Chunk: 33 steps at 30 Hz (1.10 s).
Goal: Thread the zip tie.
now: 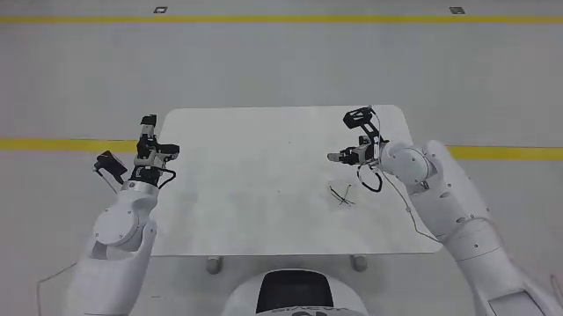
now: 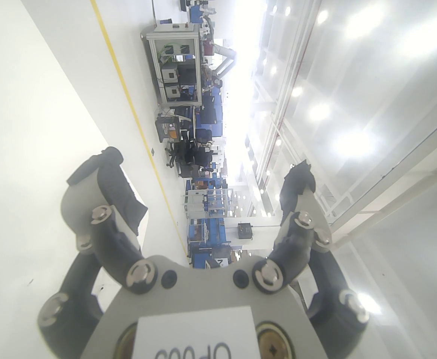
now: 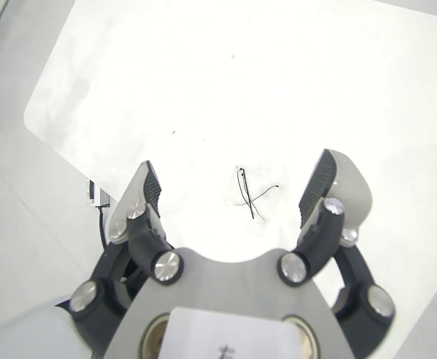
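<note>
Your zip tie lies flat on the white table, on the robot's right side and toward the near edge; in the top view it reads as a small tangle of thin black strands, and in the right wrist view you can see the strands cross one another, though how many ties make up the tangle you cannot tell; nothing touches it.

Your right gripper hangs over the right part of the table, looking down at the surface; its jaws stand wide apart and hold nothing; the ribbed pads face each other across the gap, and the zip tie shows on the table between them, well clear of both.

Your left gripper sits at the table's left edge, well apart from the zip tie; it is tipped up and away from the surface, so its own camera looks out past the fingers at the room and the ceiling lights; its jaws are likewise spread wide, with nothing between them.

A yellow line runs across the floor beyond the table.
</note>
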### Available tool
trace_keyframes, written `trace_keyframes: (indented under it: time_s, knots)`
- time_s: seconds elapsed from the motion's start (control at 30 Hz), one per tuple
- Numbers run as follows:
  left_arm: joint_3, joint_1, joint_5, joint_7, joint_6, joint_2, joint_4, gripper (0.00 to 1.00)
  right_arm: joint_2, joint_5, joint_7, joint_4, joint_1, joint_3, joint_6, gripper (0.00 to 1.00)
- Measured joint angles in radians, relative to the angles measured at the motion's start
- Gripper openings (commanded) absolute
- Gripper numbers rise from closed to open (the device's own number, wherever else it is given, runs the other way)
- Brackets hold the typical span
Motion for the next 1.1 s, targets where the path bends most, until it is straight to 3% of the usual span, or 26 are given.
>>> trace_keyframes:
  time_s: [0.13, 0.3, 0.57, 0.87, 1.1]
  knots:
    - [0.000, 0.000, 0.000, 0.000, 0.000, 0.000, 0.000, 1.00, 0.001, -0.021, 0.009, 0.000, 0.013, -0.012, -0.020, 1.00]
    - [0.000, 0.000, 0.000, 0.000, 0.000, 0.000, 0.000, 1.00, -0.010, -0.105, 0.096, 0.060, 0.105, -0.092, -0.095, 1.00]
    - [0.000, 0.000, 0.000, 0.000, 0.000, 0.000, 0.000, 1.00, -0.048, -0.131, 0.173, 0.193, 0.222, -0.227, -0.102, 1.00]
    - [0.000, 0.000, 0.000, 0.000, 0.000, 0.000, 0.000, 1.00, -0.049, -0.138, 0.177, 0.199, 0.226, -0.233, -0.095, 1.00]
    - [0.000, 0.000, 0.000, 0.000, 0.000, 0.000, 0.000, 1.00, -0.052, -0.230, 0.243, 0.203, 0.242, -0.283, -0.147, 1.00]
